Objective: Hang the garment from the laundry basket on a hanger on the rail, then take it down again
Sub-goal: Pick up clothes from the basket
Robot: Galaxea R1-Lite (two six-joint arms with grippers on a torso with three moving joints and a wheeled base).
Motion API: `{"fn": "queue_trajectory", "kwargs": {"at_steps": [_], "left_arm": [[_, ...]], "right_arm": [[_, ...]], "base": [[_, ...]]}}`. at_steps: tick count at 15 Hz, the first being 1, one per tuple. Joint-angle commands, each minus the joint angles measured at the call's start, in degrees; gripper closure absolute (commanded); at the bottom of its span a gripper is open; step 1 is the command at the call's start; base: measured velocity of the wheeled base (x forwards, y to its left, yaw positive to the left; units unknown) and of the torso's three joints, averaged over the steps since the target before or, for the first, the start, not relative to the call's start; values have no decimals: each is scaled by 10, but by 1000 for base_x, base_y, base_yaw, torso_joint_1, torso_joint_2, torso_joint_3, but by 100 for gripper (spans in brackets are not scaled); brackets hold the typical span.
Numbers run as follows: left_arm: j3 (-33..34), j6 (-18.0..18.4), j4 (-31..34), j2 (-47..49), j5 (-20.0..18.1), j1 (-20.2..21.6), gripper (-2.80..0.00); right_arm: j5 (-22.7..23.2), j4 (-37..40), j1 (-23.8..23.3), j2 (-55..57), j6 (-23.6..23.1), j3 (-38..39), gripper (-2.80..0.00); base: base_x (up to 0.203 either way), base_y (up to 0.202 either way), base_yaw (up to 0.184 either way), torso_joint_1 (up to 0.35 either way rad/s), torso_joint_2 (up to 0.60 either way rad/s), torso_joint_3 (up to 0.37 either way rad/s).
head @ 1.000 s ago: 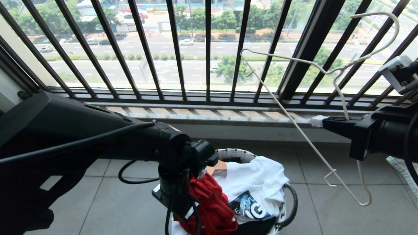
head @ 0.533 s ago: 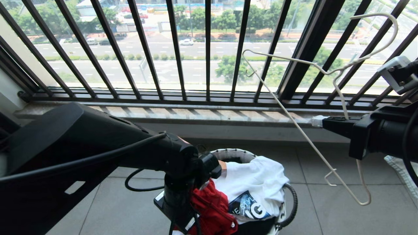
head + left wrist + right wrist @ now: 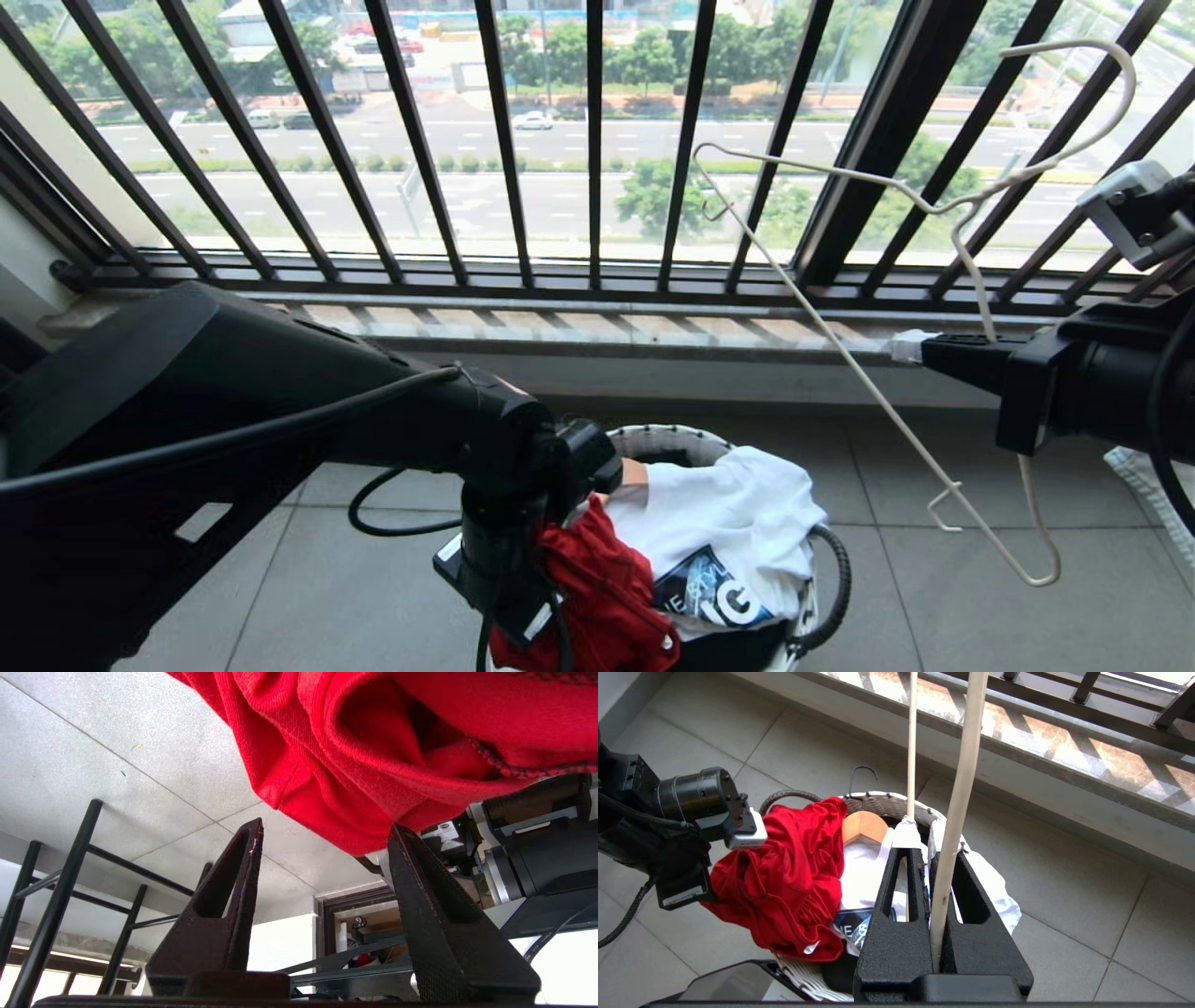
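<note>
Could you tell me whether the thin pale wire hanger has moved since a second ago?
No: the thin pale wire hanger, in the right gripper, sits unchanged against the black window bars.

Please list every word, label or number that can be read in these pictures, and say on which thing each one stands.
"IG": large white letters on the dark graphic of the white T-shirt in the laundry basket; smaller white letters, "NE", stand on the left of that print.
Label on the left arm's wrist: too small to read.
Sticker beside the red garment in the left wrist view: too blurred to read.
The hanger bears no text.
</note>
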Motion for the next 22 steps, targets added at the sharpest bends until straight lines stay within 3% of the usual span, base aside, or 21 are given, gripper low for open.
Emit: {"fn": "queue_trajectory", "kwargs": {"at_steps": [1,8,9,12,15,22], "left_arm": [[5,0,3,-53,1,1,-280],[5,-7,-1,-138,0,3,-280],[5,-7,-2,-138,0,3,0],[3,-7,-5,-137,-2,2,0],[23,-8,-89,-126,-4,9,0],[40,-20,-149,-102,-28,-12,0]], "right_arm": [[1,-1,0,0,0,0,0],[1,-1,0,1,0,0,0],[1,-1,0,3,0,0,0],[1,-1,0,4,0,0,0],[1,-1,0,4,0,0,0],[1,-1,0,4,0,0,0]], "base": [[0,0,0,0,0,0],[0,0,0,0,0,0],[0,0,0,0,0,0],[0,0,0,0,0,0],[0,0,0,0,0,0],[0,0,0,0,0,0]]}}
